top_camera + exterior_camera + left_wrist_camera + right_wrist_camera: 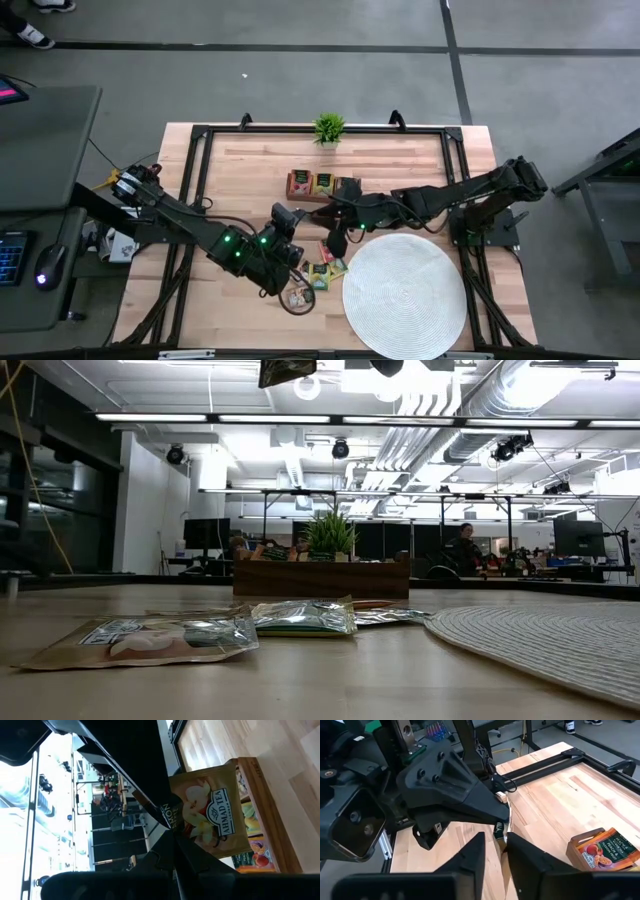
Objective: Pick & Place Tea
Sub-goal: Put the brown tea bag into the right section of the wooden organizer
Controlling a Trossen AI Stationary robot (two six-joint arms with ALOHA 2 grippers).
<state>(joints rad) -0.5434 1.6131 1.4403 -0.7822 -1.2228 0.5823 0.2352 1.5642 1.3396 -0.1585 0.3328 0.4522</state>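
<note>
We see a beige tea packet [207,815] pinched in the left gripper [501,815] fingers above the worktop [240,185]. The right gripper [496,842] fingers flank the packet's edge; grip unclear. More packets [326,272] lie beside the round white mat [405,295]; others fill a wooden box [322,186].
</note>
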